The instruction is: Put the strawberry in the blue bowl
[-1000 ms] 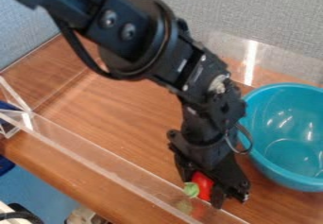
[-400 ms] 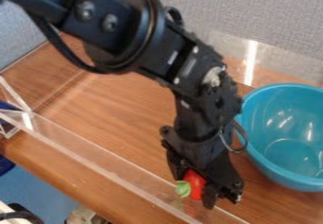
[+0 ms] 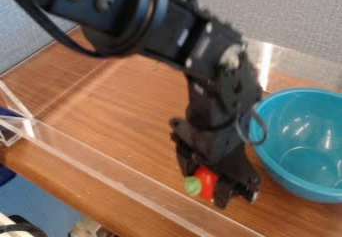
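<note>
Since a second ago my end effector point(image 3: 218, 189) has come up off the worktop point(image 3: 114, 106), carrying the strawberry point(image 3: 201, 184) with it, and my arm point(image 3: 201, 56) now fills more of the upper frame than it did. Earlier the berry sat low by the clear front wall point(image 3: 107, 166); now it hangs a little higher, though much the same way along that wall.

My end effector points straight down and its jaws are clamped on the strawberry. Red fruit shows between the black fingers point(image 3: 245, 191), with a bit of green at its left side. I cannot tell from this view whether the berry has fully cleared the wood beneath it, since my own fingers hide its underside.

The bowl point(image 3: 301, 146) sits at the right edge of the view, upright on the worktop, its teal inside open to the camera and partly cut off by the frame. It stands just beside my end effector, on its right, and my wrist overlaps its left rim in the picture. The strawberry is outside the bowl, left of it and nearer the front wall.

Behind me a clear panel point(image 3: 281, 56) rises at the far side.
</note>
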### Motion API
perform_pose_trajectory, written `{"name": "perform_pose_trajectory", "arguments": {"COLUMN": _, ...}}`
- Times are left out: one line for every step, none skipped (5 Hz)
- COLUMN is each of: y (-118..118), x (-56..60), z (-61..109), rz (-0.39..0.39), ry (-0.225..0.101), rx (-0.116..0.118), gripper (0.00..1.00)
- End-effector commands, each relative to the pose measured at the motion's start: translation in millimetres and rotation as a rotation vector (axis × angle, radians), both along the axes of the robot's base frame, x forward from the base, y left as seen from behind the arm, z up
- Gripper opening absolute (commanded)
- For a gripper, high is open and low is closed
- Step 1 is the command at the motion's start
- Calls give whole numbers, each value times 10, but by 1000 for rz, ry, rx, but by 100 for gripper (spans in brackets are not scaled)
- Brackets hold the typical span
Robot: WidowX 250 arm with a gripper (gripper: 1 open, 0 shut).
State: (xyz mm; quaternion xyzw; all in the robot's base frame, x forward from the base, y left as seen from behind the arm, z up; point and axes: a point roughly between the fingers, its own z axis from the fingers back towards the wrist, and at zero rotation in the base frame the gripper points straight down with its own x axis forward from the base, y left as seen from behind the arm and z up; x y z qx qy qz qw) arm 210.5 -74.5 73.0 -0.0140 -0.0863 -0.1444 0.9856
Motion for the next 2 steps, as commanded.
{"name": "perform_pose_trajectory", "arguments": {"y": 12, "x": 148, "z": 446, "rz": 6, "ry": -99, "rx": -8, "gripper": 0}}
{"name": "perform_pose_trajectory", "arguments": {"y": 102, "x": 339, "z": 719, "rz": 28, "ry": -142, "rx": -6, "gripper": 0}}
